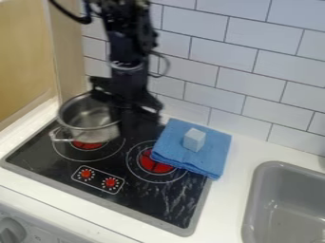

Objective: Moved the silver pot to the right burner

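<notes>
The black gripper (132, 107) hangs down at the right side of the silver pot (86, 114), overlapping its right rim and hiding that part of the wall. How it meets the pot cannot be made out. The pot is upright over the rear part of the left burner (88, 145), and its loop handle points to the front left. To the right is the right burner (152, 165), its red centre partly covered by a folded blue cloth.
The blue cloth (215, 154) lies across the stove's right edge with a pale block (194, 139) on top. A grey sink (257, 190) is set into the counter at the right. Behind the stove rises a white tiled wall (254, 85), and a wooden panel (25, 57) stands at the left.
</notes>
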Robot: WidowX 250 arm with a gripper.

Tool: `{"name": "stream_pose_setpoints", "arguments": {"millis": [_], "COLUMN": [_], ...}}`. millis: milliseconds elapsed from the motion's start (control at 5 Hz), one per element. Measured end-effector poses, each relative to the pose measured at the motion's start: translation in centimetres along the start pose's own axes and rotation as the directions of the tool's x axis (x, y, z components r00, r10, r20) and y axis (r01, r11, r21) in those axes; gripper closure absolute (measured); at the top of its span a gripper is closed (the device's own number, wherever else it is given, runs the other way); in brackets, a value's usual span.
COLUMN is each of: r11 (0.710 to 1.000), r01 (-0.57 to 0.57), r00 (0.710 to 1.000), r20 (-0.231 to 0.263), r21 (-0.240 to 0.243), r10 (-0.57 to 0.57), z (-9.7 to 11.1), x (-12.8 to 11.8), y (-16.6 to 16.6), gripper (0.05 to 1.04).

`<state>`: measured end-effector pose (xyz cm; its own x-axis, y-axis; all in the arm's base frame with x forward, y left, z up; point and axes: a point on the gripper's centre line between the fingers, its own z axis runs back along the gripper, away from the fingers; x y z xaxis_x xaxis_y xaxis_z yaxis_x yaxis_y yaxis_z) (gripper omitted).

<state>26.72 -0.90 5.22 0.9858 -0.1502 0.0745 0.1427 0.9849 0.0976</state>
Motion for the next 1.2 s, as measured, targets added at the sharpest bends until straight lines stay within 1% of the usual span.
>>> {"name": "stream_pose_setpoints", "arguments": {"millis": [200, 400, 600, 800, 1000, 1200], "r11": [0.993, 0.979, 0.971, 0.964, 0.956, 0.951], "r01": [0.118, 0.204, 0.239, 0.267, 0.291, 0.303], "r00": [0.992, 0.979, 0.971, 0.963, 0.956, 0.953], "r20": [0.038, 0.018, 0.023, 0.038, 0.053, 0.043], "r21": [0.000, 0.003, -0.003, -0.015, -0.040, -0.054], "r10": [-0.118, -0.204, -0.239, -0.267, -0.288, -0.301], "z": [0.8, 0.4, 0.3, 0.4, 0.3, -0.1], "x": [2.1, 2.2, 2.2, 2.2, 1.9, 1.3], "y": [-3.1, -5.4, -6.7, -8.0, -9.3, -9.4], "gripper": [1.020, 1.020, 1.020, 1.020, 1.020, 1.020]}}
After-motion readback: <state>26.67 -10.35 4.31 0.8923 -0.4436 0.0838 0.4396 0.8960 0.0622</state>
